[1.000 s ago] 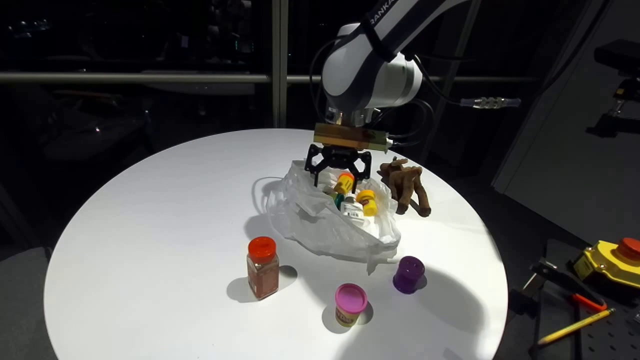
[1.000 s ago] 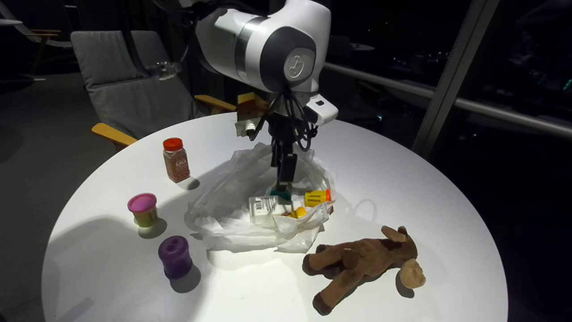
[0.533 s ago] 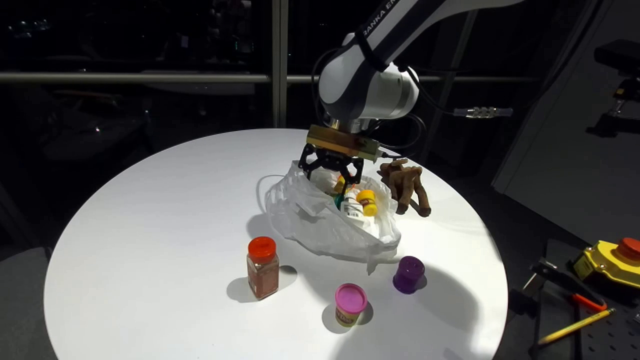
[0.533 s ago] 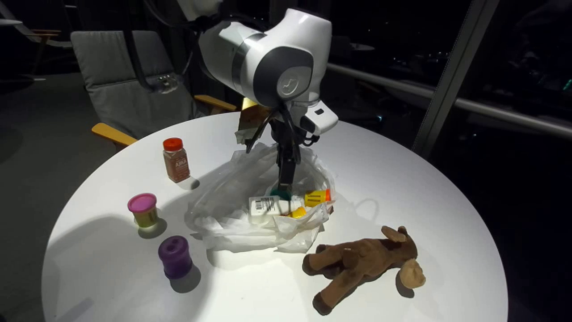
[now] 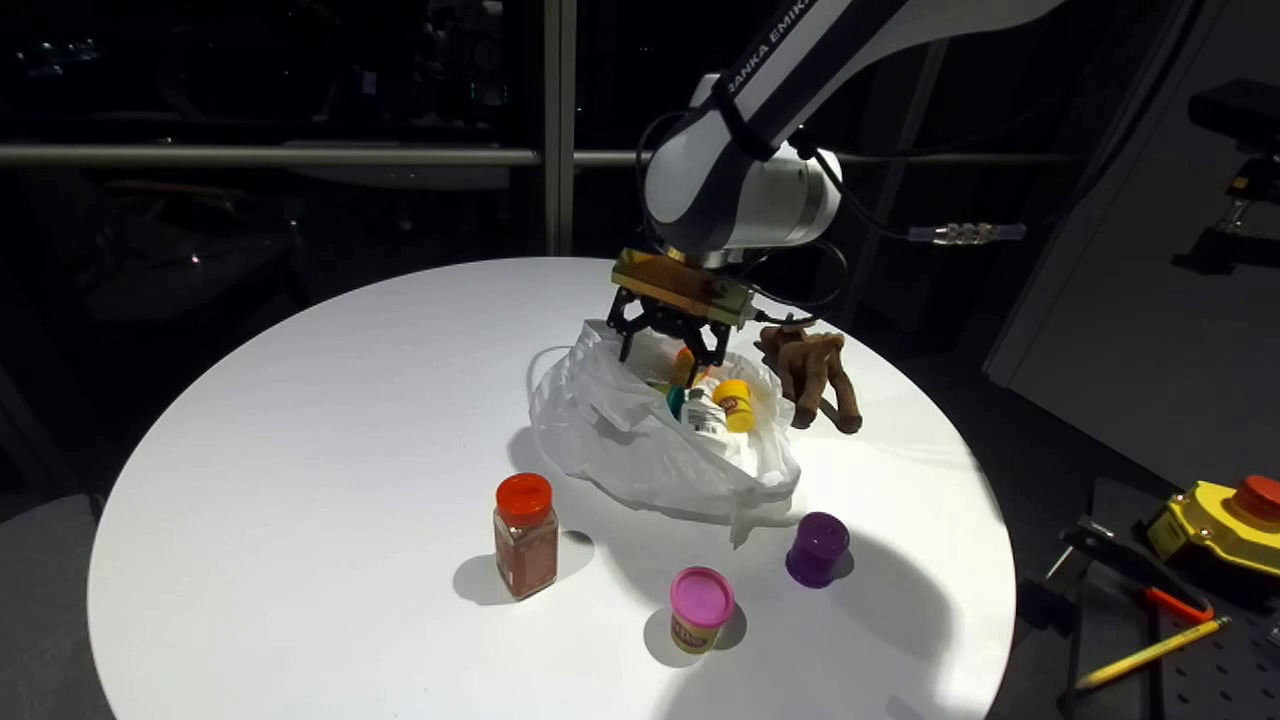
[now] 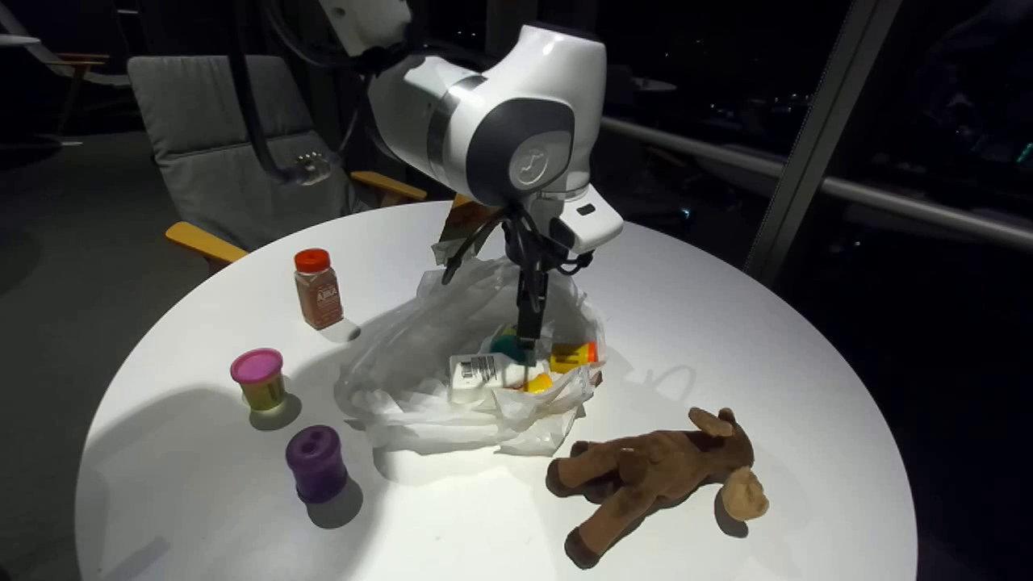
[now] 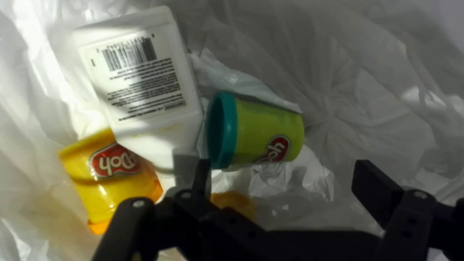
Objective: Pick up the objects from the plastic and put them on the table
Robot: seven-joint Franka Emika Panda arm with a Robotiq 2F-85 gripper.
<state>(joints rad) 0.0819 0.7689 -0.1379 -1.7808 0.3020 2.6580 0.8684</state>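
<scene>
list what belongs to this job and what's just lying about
For the job: plastic bag, round white table, white bottle, teal-lidded Play-Doh tub, yellow Play-Doh tub, orange-lidded tub, red-lidded jar, pink-lidded Play-Doh tub, purple pot, brown plush animal

Just lying about: yellow pencil, emergency stop button

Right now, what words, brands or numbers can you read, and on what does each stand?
"RANKA EMIKA": robot arm
"AJIKA": red-lidded jar; its smaller print is blurred
"Doh": teal-lidded tub, yellow tub and, less clearly, pink-lidded tub
Too small or blurred: white bottle, barcode digits and fine print
</scene>
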